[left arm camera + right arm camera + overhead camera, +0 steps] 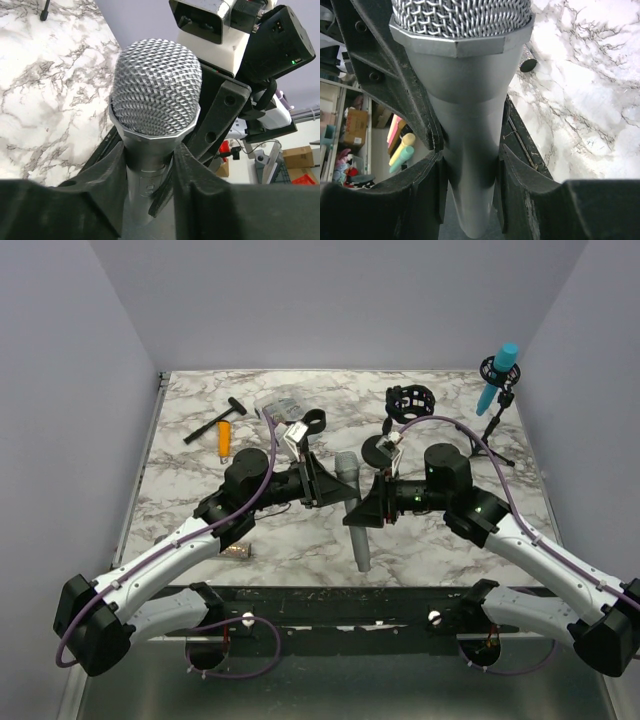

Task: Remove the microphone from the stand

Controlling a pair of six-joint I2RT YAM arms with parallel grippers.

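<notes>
A grey microphone (pixel 352 510) with a mesh head hangs above the middle of the marble table, held by both grippers. My left gripper (pixel 328 486) is shut on its neck just under the head (pixel 156 90), a finger (pixel 107 175) on each side. My right gripper (pixel 366 508) is shut on the grey body (pixel 470 125) lower down, its pads (pixel 517 175) pressed to both sides. A teal microphone (pixel 498 378) sits in a black shock mount on a tripod stand (pixel 492 428) at the back right, away from both grippers.
An empty black shock mount (pixel 410 400) and a black ring clip (pixel 310 422) lie at the back centre. A black T-shaped tool (pixel 215 420), an orange piece (pixel 224 438) and a clear bag (pixel 278 408) lie back left. A small object (pixel 236 552) lies near the front edge.
</notes>
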